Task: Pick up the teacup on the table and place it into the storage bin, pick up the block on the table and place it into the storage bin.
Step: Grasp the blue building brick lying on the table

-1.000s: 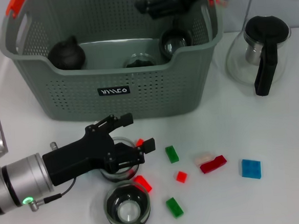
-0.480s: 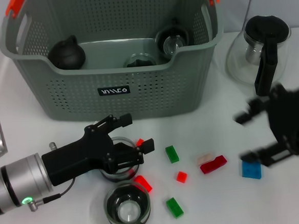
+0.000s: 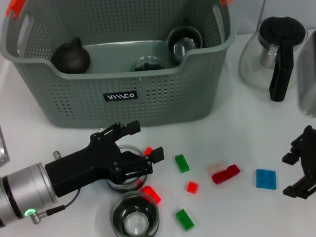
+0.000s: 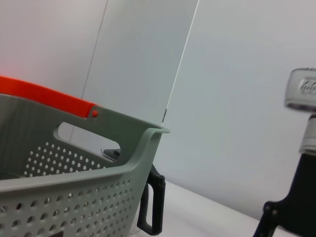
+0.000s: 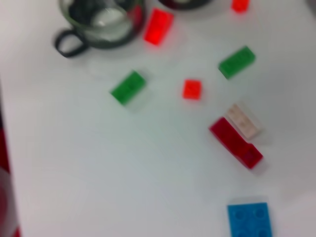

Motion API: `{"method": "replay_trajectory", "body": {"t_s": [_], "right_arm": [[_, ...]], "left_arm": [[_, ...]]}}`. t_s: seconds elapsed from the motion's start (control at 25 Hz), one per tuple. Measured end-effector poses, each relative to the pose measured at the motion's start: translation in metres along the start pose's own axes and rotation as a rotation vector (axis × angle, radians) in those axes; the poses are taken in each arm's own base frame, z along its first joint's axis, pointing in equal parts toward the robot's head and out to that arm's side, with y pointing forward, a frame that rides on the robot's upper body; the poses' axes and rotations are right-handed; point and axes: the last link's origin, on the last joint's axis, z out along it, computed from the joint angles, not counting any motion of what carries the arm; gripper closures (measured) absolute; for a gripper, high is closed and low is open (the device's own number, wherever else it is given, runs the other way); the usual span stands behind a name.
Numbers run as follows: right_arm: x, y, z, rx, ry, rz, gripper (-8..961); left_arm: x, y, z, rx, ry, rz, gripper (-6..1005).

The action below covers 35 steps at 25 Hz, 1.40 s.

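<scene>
Bin: holds a teapot, a lid and a newly dropped teacup at its right end.
Right gripper: a second ago over the bin, now coming down above the table right of the bin, just beside the blue block; fingers spread, empty. Judged: block pick next.
Left gripper: unmoved in front of the bin, fingers apart and empty above a second teacup, not lifted.
</scene>
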Motion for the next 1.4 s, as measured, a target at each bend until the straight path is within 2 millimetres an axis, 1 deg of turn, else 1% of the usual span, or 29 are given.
{"method": "replay_trajectory", "body": {"t_s": [0.24, 0.44, 0.88, 1.16, 1.4], "right_arm": [[-0.01, -0.01, 0.028, 0.055, 0.069, -0.031, 204], [-0.018, -0.01, 0.044, 0.088, 0.098, -0.079, 204], [-0.025, -0.007, 0.066, 0.125, 0.112, -0.129, 204], [-0.023, -0.006, 0.07, 0.12, 0.115, -0.124, 204], [-0.023, -0.005, 0.069, 0.116, 0.108, -0.118, 356]], "left_arm": [[-0.001, 0.001, 0.001, 0.001, 0.005, -0.007, 81], [-0.001, 0.001, 0.0, 0.002, 0.005, -0.008, 81], [-0.003, 0.003, 0.001, 0.0, 0.007, -0.017, 82], [-0.003, 0.002, 0.001, 0.0, 0.006, -0.016, 82], [-0.003, 0.002, 0.001, 0.002, 0.005, -0.015, 82]]}}
